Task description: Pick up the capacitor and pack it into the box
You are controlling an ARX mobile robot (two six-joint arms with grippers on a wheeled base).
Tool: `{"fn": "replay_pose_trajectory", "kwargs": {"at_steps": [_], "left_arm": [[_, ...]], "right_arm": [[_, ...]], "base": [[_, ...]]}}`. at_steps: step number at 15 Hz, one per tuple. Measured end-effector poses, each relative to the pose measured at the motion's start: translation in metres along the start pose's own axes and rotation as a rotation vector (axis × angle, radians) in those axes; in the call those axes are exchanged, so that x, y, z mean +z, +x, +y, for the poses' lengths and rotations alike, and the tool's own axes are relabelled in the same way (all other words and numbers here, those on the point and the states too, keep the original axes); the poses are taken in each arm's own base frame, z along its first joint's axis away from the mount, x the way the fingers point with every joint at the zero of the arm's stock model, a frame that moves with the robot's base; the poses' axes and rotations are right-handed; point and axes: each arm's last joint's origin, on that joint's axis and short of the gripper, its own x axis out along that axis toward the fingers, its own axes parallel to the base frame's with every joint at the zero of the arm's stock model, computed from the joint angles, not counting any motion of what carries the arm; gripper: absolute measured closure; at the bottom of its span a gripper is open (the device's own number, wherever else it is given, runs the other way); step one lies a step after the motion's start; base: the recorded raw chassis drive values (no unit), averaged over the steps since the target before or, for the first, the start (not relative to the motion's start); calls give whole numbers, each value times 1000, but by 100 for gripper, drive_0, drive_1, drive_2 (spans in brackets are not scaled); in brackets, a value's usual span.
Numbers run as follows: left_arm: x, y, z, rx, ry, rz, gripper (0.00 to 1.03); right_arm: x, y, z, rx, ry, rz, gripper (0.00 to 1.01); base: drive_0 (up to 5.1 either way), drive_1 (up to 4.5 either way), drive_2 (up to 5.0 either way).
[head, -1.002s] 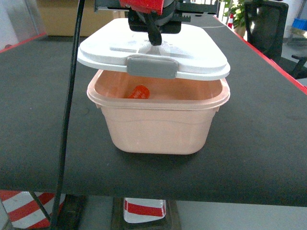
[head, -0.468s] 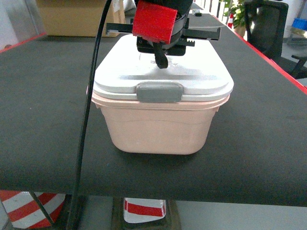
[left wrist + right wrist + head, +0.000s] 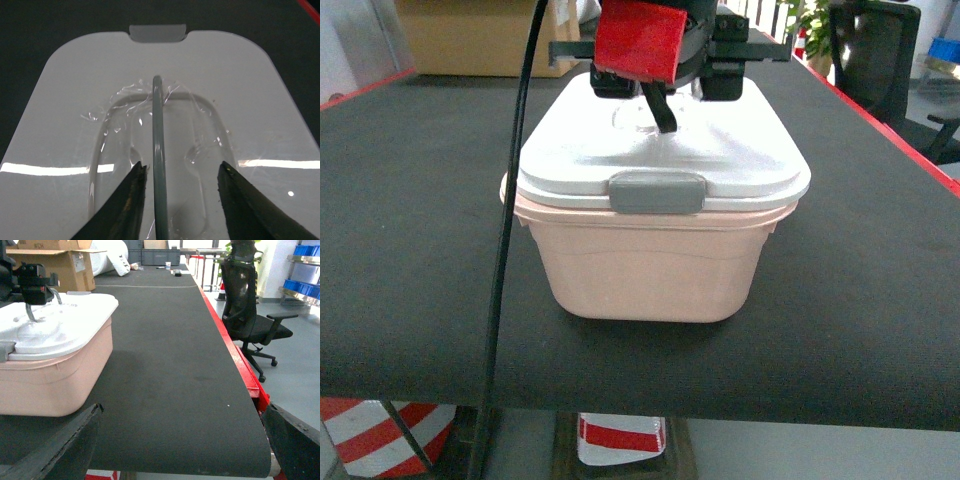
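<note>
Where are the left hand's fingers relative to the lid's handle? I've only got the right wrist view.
Observer: In the left wrist view the left hand is open. The thin grey handle stands upright between its fingers, nearer the one on that view's left.
Operator: Is the lid sitting down properly at the front?
Observer: In the head view the white lid lies level on the pink box, and the grey latch sits at the middle of the front edge.
Operator: Can you see the capacitor?
Observer: No. The lid covers the box opening in every view.
</note>
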Motion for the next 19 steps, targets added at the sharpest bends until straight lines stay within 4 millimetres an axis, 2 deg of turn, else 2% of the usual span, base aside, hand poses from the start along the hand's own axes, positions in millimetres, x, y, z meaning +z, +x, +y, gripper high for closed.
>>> {"fn": "replay_pose_trajectory", "kwargs": {"at_steps": [2,4,5,6,7,8,9,11,12,13,16,17,19], "left_arm": [[24,-22,8,-43,-41,-79,35],[47,-58,30,-77,-64,-237,11],[52,-85,50,-83,-63,-346,3],[50,-116,75,-74,-54,-464,6],[39,-147,103,-35,-42,-559,5],[18,-175,131,16,-11,-605,5],[-16,-193,154,48,26,-555,5],[-90,-216,189,88,72,-372,5],[-109,-228,203,105,56,-342,5],[-116,-240,212,116,33,-356,5],[-126,-251,214,101,24,-345,5],[-136,-256,211,70,22,-362,9],[-157,-261,214,79,5,-357,36]], "right_arm": [[0,0,0,0,0,0,3],[0,0,0,0,0,0,3],[0,0,0,0,0,0,3],[0,0,0,0,0,0,3],[0,0,0,0,0,0,3],[0,0,0,0,0,0,3],[0,0,0,0,0,0,3],[0,0,0,0,0,0,3],[0,0,0,0,0,0,3],[0,0,0,0,0,0,3],[0,0,0,0,0,0,3],[0,0,0,0,0,0,3],[0,0,0,0,0,0,3]], "base": [[0,0,0],[0,0,0],[0,0,0],[0,0,0],[0,0,0],[0,0,0],[0,0,0],[0,0,0],[0,0,0],[0,0,0],[0,0,0],[0,0,0],[0,0,0]]}}
